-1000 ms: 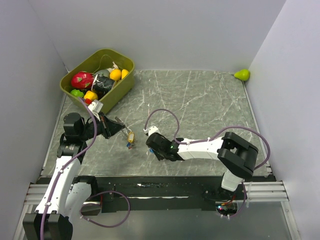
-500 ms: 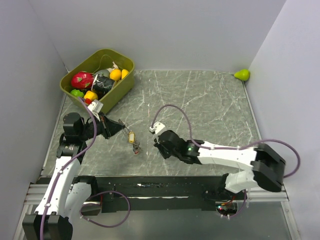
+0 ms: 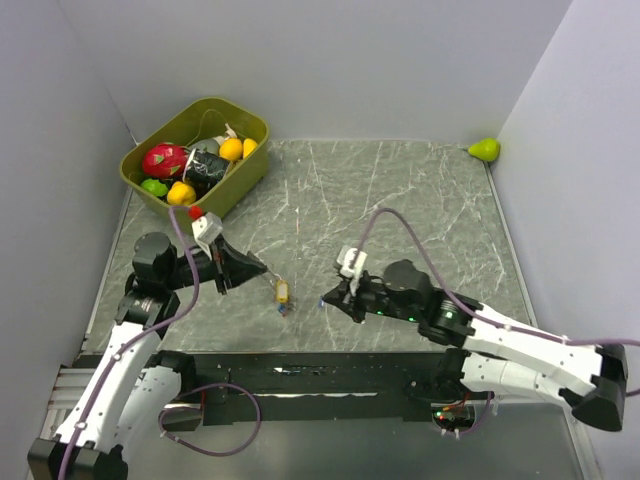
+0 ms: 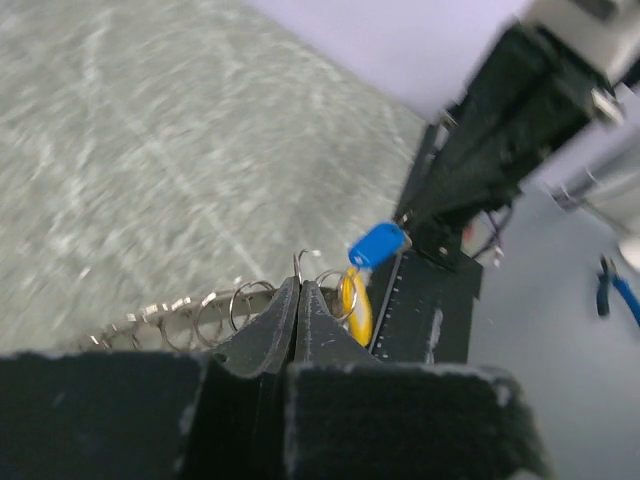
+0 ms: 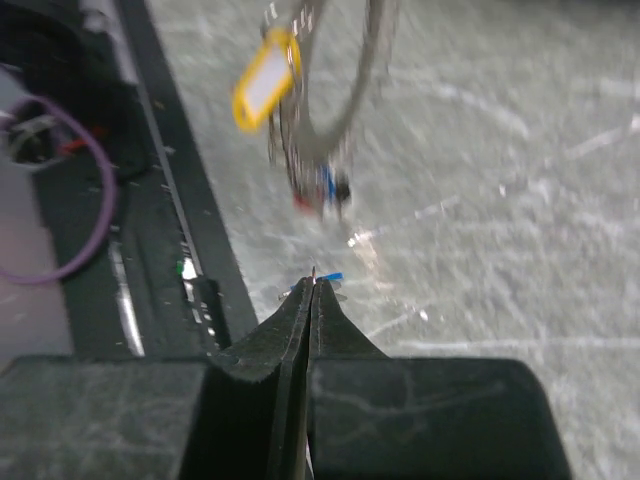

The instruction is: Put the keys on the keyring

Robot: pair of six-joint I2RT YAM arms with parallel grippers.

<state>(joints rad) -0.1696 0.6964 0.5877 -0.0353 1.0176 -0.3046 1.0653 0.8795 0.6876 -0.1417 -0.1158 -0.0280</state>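
Observation:
My left gripper [image 3: 262, 268] is shut on the keyring [image 4: 180, 322], a silvery chain-like loop held well above the table. A blue tag [image 4: 377, 243] and a yellow tag [image 4: 355, 305] hang from it beside the shut jaws [image 4: 297, 288]. From above, these keys [image 3: 283, 295] dangle right of the left fingertips. My right gripper [image 3: 325, 300] is shut on a tiny key with a blue end [image 5: 330, 277], a short way right of the hanging keys. In the right wrist view the keyring [image 5: 350, 100], a yellow tag [image 5: 265, 85] and blurred red and blue keys [image 5: 320, 190] hang ahead of my right gripper [image 5: 313, 285].
An olive bin [image 3: 245, 178] of fruit toys stands at the back left. A green pear [image 3: 485, 150] lies in the back right corner. Grey walls close in both sides. A black rail [image 3: 300, 372] runs along the table's front edge.
My left gripper has carried the keyring and hanging keys to the right and nearer. My right arm has swung to the right, its gripper staying shut close to the keys.

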